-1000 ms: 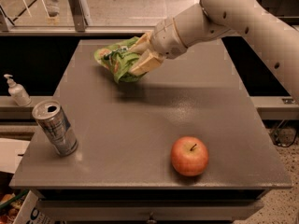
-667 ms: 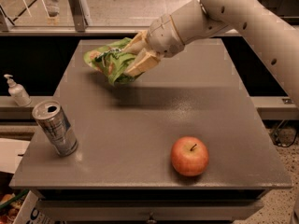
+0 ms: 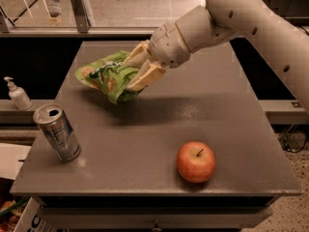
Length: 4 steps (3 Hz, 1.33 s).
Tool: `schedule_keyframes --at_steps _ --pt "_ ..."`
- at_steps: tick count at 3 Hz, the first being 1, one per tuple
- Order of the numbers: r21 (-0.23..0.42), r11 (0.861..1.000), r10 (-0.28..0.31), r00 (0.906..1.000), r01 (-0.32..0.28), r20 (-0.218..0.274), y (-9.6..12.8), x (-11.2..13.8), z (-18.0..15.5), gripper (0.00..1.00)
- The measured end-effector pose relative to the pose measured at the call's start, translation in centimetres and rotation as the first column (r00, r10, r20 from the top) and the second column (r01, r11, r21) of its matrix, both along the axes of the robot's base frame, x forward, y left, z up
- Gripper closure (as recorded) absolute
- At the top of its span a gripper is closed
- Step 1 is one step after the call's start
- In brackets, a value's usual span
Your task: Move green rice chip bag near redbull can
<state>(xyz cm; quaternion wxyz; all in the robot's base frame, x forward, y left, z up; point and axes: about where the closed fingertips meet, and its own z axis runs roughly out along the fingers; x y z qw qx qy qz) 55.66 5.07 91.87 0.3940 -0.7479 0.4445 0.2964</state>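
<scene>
My gripper (image 3: 136, 73) is shut on the green rice chip bag (image 3: 106, 78), a crumpled bright-green foil bag with chip pictures. It holds the bag a little above the grey table (image 3: 231, 124), over the far left part. The redbull can (image 3: 57, 132), silver and blue with an open silver top, stands upright near the table's front left corner, below and left of the bag. My white arm reaches in from the upper right.
A red apple (image 3: 196, 161) sits at the front of the table, right of centre. A white pump bottle (image 3: 17, 94) stands on a ledge beyond the table's left edge. A railing runs along the far side.
My gripper has carried the green bag to the left and slightly toward the front, closer to the can. The can and apple have not moved.
</scene>
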Motion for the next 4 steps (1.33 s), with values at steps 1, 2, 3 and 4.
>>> schedule_keyframes --at_steps 1,2,3,4 --pt "0.013 0.999 0.034 0.9994 -0.034 -0.005 0.5 -2.4 -0.2 1.0" --pt "0.022 0.998 0.063 0.998 -0.063 -0.004 1.3 -4.5 -0.5 1.0" --pt "0.025 0.997 0.079 0.9967 -0.078 -0.019 2.1 -6.0 -1.4 1.0" --pt "0.039 0.993 0.111 0.9933 -0.11 -0.032 3.2 -6.9 -1.9 1.0"
